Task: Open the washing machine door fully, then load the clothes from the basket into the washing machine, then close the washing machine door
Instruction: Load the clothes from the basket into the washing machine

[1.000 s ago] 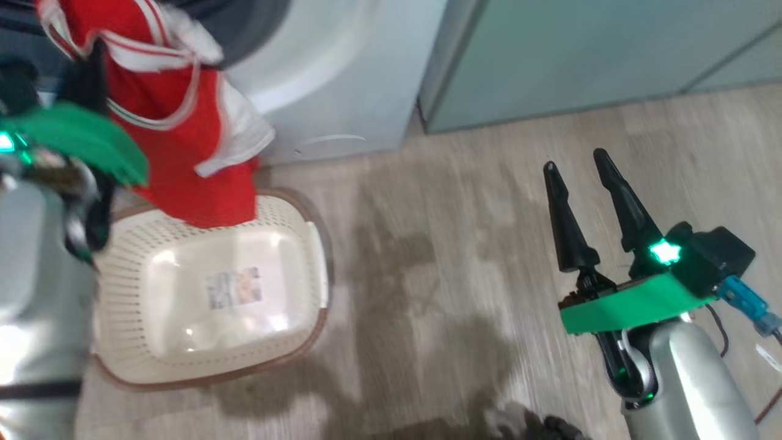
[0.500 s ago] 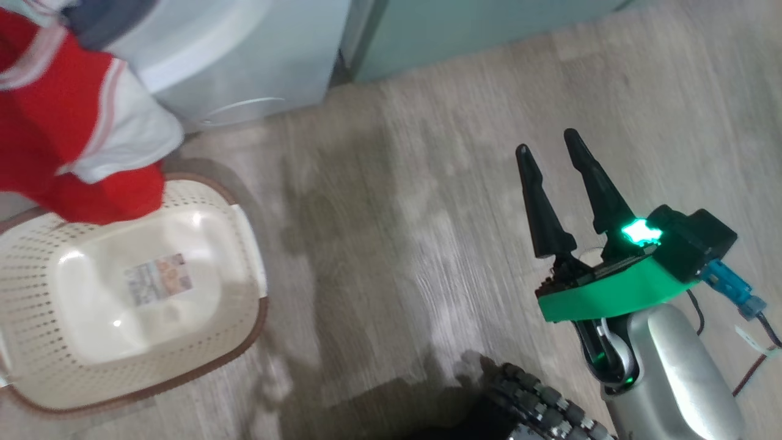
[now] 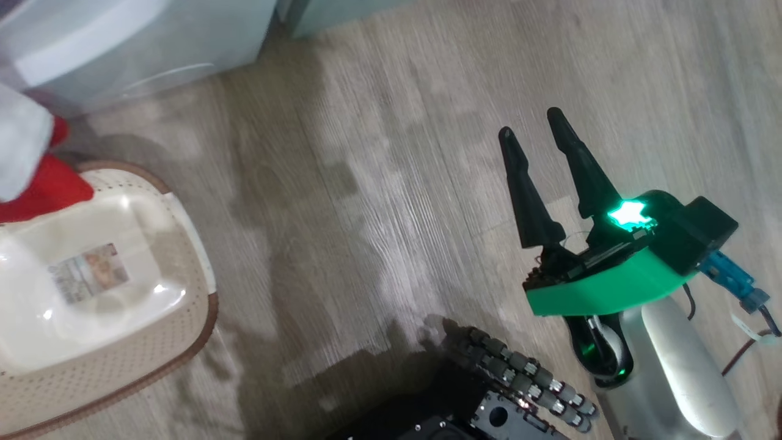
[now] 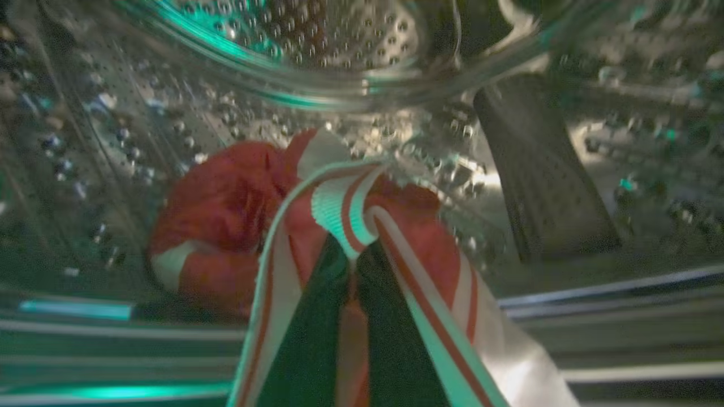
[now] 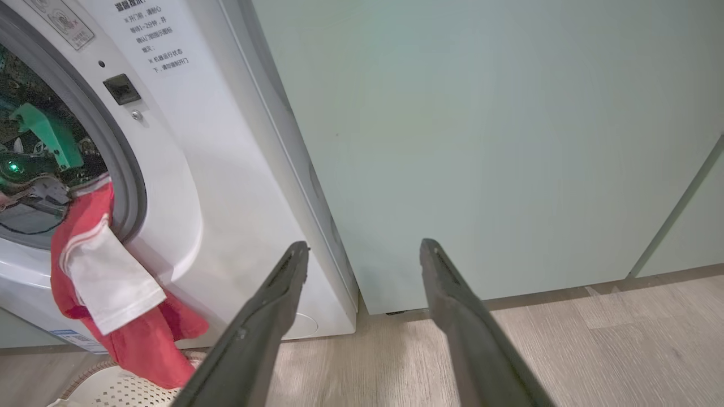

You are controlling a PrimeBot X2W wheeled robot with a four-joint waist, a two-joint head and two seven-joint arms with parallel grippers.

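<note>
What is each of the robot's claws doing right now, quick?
Left gripper: shut on the clothes.
Right gripper: open, holding nothing.

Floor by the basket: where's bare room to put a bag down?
Bare floor stretches between the basket and the right arm, and along the green cabinet. Crowded: the washing machine mouth, where clothes hang over the basket.

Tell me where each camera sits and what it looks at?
Head view: on the head, looking down at floor, basket and open right gripper.
Left wrist view: on the left wrist, inside the steel drum; left gripper shut on the clothes.
Right wrist view: on the right wrist, facing the washing machine and green cabinet; own fingers spread.
Shared: all three show the red clothes.
</note>
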